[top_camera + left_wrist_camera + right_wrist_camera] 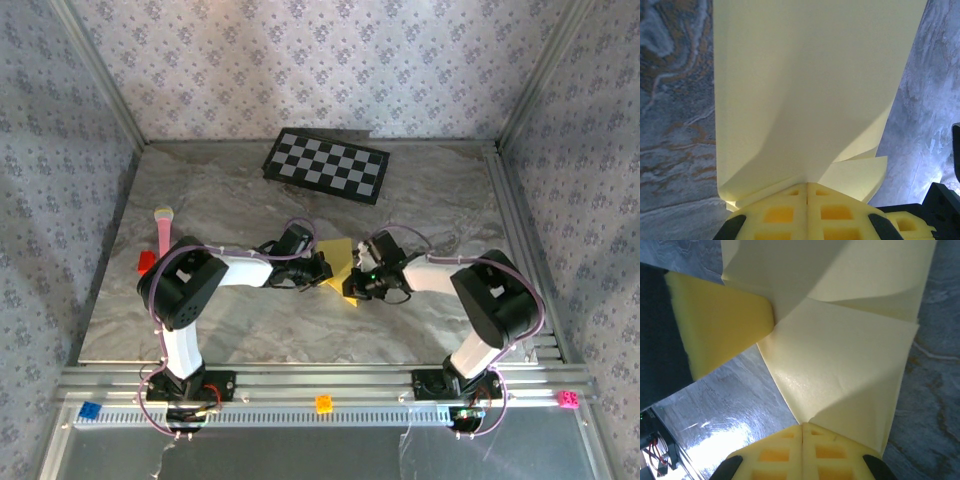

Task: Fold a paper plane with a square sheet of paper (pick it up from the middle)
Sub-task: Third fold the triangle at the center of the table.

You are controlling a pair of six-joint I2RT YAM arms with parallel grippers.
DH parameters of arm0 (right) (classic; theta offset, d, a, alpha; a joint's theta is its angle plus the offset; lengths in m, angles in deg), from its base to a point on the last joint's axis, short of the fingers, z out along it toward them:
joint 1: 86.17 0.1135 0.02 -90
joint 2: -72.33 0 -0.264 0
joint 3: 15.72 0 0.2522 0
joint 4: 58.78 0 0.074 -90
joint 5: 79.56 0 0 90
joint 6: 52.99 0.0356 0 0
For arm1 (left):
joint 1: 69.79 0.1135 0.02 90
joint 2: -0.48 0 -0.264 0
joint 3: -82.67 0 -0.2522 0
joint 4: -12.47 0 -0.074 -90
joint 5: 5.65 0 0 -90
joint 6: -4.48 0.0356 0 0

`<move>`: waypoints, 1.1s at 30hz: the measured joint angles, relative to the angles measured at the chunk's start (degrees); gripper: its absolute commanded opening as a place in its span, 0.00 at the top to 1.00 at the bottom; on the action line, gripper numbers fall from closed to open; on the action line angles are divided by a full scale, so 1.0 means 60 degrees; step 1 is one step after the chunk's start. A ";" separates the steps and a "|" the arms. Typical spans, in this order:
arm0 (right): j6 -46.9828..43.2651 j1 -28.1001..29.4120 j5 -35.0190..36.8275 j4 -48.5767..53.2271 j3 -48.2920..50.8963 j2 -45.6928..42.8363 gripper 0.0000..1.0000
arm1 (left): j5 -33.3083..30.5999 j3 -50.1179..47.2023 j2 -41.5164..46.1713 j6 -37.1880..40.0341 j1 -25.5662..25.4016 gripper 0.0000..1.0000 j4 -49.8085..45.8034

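Yellow paper is seen from the top camera a little toward 6 o'clock from the middle of the marble table, folded into a pointed shape. It sits between the two pincers. The left gripper meets it from 9 o'clock and the right gripper from 3 o'clock, both touching it. Whether the yellow paper rests on the table or is lifted, I cannot tell from here. A checkerboard lies at 12 o'clock, near the back wall. A pink stick and a red block lie at 9 o'clock, well apart from the paper.

From the left wrist camera, the paper spreads from 6 o'clock up to 12 o'clock, with a soft crease and a second layer showing at 4 o'clock. The left gripper has its yellow foam pads pressed together at 6 o'clock, and the paper's lower edge goes into their seam, so it is clamped on the paper.

From the right wrist camera, the paper shows several folded layers. The right gripper at 6 o'clock is closed the same way, its pads pinching the paper's lower corner. At 9 o'clock one pad of the left gripper touches the paper's edge.
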 measured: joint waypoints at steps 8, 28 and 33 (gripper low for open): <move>0.0255 -0.0259 -0.0321 -0.0470 0.0412 -0.0146 1.00 | -0.0328 0.0404 0.0594 0.0710 -0.0047 0.92 -0.0991; 0.0291 -0.0321 -0.0419 -0.0517 0.0455 -0.0146 1.00 | -0.0466 0.0517 -0.0091 0.0310 -0.0841 0.98 -0.0769; 0.0291 -0.0321 -0.0368 -0.0586 0.0455 -0.0146 1.00 | -0.0146 0.0153 -0.0036 0.0211 -0.0597 0.98 -0.0270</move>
